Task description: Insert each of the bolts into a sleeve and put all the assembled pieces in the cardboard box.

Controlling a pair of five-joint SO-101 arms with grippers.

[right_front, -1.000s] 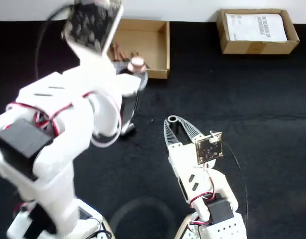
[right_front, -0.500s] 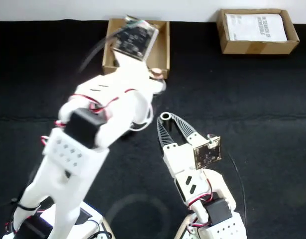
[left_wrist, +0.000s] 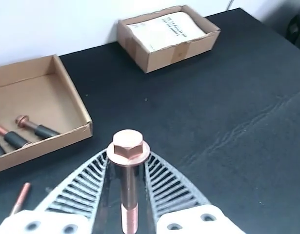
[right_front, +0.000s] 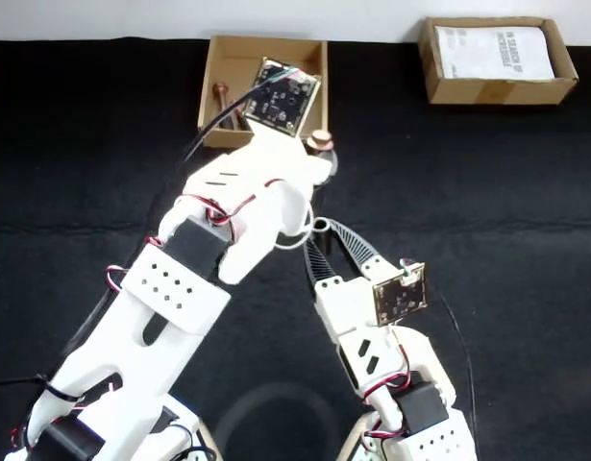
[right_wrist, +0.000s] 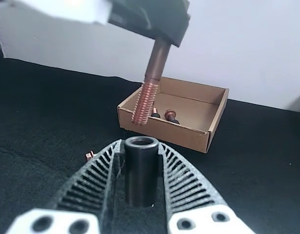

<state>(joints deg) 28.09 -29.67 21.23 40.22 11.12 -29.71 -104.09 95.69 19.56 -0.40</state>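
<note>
My left gripper [left_wrist: 126,161] is shut on a copper bolt [left_wrist: 126,180], hex head [right_front: 320,140] uppermost and threaded end pointing down. My right gripper [right_wrist: 140,168] is shut on a black sleeve [right_wrist: 140,170] held upright with its bore facing up. In the right wrist view the bolt's threaded tip [right_wrist: 142,108] hangs just above the sleeve and slightly off to one side, not inside it. The open cardboard box [right_front: 310,72] sits at the back of the table and holds assembled bolt-and-sleeve pieces [left_wrist: 35,127]. A loose bolt [left_wrist: 19,199] lies on the mat in front of the box.
A second cardboard box [right_front: 495,60] with a printed sheet inside stands at the back right. The black mat [right_front: 487,211] is bare on the right side. The left arm [right_front: 180,288] stretches diagonally across the table's middle, over the right gripper.
The left arm has swung rightward and down from the box area, carrying the bolt to a spot above the sleeve. The right arm has shifted slightly left.
</note>
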